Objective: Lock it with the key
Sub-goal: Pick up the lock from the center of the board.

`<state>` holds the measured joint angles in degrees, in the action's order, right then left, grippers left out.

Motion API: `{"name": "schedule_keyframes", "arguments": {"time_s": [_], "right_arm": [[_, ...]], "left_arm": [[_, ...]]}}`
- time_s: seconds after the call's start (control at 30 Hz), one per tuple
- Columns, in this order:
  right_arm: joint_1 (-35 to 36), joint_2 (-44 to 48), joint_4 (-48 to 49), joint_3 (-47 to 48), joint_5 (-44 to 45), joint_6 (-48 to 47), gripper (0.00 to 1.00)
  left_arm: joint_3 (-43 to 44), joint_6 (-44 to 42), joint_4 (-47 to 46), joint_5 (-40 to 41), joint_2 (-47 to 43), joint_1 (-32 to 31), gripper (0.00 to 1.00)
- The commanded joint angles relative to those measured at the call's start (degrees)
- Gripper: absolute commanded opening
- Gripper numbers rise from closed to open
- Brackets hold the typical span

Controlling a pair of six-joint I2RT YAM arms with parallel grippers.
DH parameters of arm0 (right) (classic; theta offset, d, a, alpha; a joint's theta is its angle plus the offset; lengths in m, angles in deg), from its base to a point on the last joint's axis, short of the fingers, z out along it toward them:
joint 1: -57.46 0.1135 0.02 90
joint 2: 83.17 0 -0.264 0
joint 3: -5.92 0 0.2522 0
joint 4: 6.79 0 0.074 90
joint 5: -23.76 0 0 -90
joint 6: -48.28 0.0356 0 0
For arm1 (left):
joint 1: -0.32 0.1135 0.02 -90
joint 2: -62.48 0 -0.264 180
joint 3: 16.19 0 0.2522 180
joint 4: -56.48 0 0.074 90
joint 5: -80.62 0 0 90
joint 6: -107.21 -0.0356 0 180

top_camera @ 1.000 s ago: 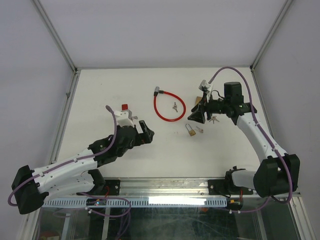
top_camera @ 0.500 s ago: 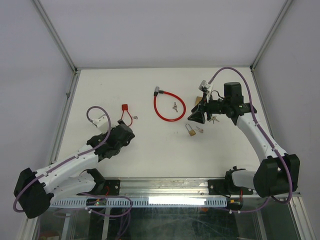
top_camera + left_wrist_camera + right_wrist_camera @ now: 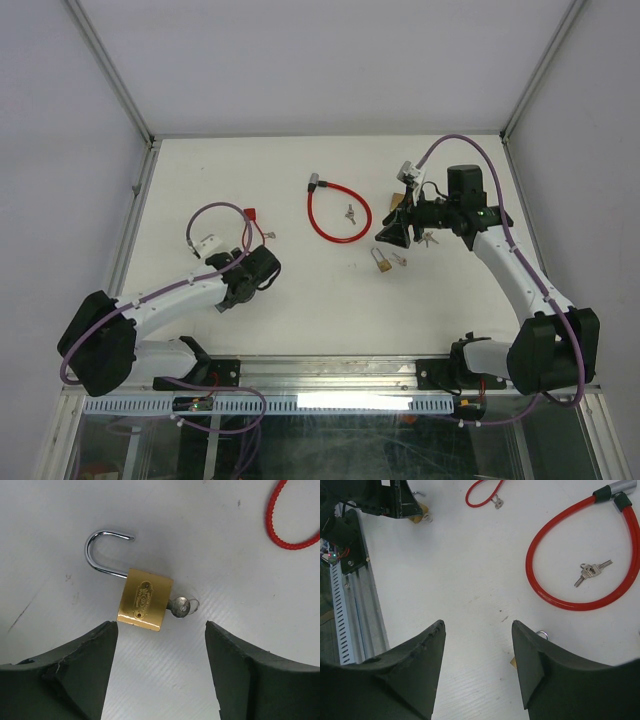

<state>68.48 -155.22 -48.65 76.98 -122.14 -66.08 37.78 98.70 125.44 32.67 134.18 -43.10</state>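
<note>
White table (image 3: pixel 200 170): padlock (image 3: pixel 145 600), cable lock (image 3: pixel 580 607), keys (image 3: pixel 590 571)

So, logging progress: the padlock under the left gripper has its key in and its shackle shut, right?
No: the shackle is open, its free end out of the padlock. The key is in. The left wrist view shows it.

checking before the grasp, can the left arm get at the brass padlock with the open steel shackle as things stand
Probably yes. The brass padlock lies flat on the white table just ahead of the left gripper, whose open jaws stand wider than its body. Nothing lies between them.
</note>
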Motion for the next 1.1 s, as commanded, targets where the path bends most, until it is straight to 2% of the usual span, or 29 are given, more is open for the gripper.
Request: {"name": "schedule_keyframes", "arguments": {"time_s": [0.0, 0.37, 0.53, 0.7, 0.83, 0.97, 1.07], "right_arm": [[0.31, 0.39, 1.78, 0.18, -0.69, -0.59, 0.58], [0.38, 0.25, 1.82, 0.14, -0.44, -0.69, 0.58], [0.34, 0.24, 1.8, 0.15, -0.35, -0.69, 0.58], [0.34, 0.22, 1.73, 0.21, -0.38, -0.78, 0.58], [0.31, 0.24, 1.63, 0.21, -0.49, -0.85, 0.58], [0.31, 0.33, 1.6, 0.19, -0.59, -0.87, 0.58], [0.31, 0.33, 1.55, 0.1, -0.75, -0.82, 0.58]], "left_arm": [[-1.8, -0.14, -2.2, 1.57, -0.86, 0.52, 0.7], [-8.07, -6.6, -11.04, -3.5, -4.99, 5.59, 0.55], [-8.45, -7.84, -12.44, -4.41, -4.11, 5.89, 0.51], [-8.81, -8.61, -13.82, -5.26, -2.5, 5.98, 0.51], [-8.99, -9.6, -15.09, -6.21, -2.9, 5.98, 0.43], [-9.16, -10.25, -15.47, -6.41, -3.27, 5.98, 0.44], [-9.38, -10.17, -15.47, -6.57, -2.83, 5.98, 0.48]]}}
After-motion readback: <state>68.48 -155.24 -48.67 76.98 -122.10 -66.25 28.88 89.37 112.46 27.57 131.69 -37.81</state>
